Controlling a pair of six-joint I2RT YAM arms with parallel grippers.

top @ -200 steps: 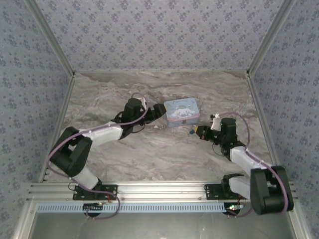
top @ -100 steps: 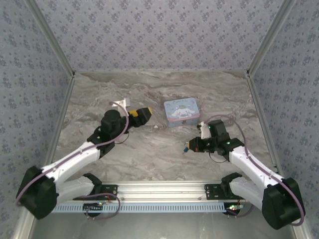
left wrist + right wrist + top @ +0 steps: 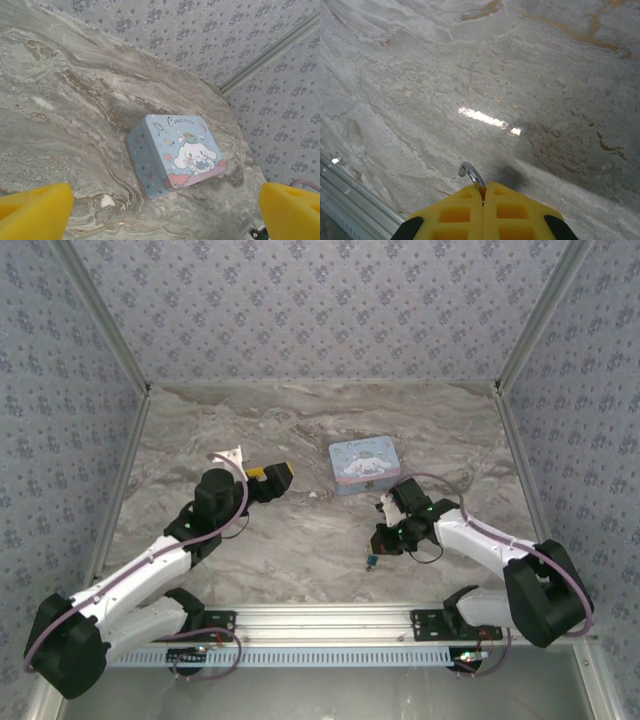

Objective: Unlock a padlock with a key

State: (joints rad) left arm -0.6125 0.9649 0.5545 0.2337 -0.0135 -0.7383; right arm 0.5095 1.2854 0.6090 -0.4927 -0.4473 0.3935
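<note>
At the left of the marbled surface [image 3: 300, 540], the L pincer [image 3: 272, 476] hangs w/ its yellow fingers [image 3: 35, 210] spread wide apart, aimed toward the pale blue cartoon tin [image 3: 365, 462], which lies flat, lid up, near mid-surface; a small pale speck [image 3: 107, 201] lies near the tin's closest corner. Right of that & nearer the arm bases, the R pincer [image 3: 483, 189] is pressed together on the padlock [image 3: 371, 561]; its teal body shows at the pincer tip in the top view; the silvery shackle [image 3: 471, 175] curls out between the fingertips in the wrist view; can't tell if the body touches the surface.
</note>
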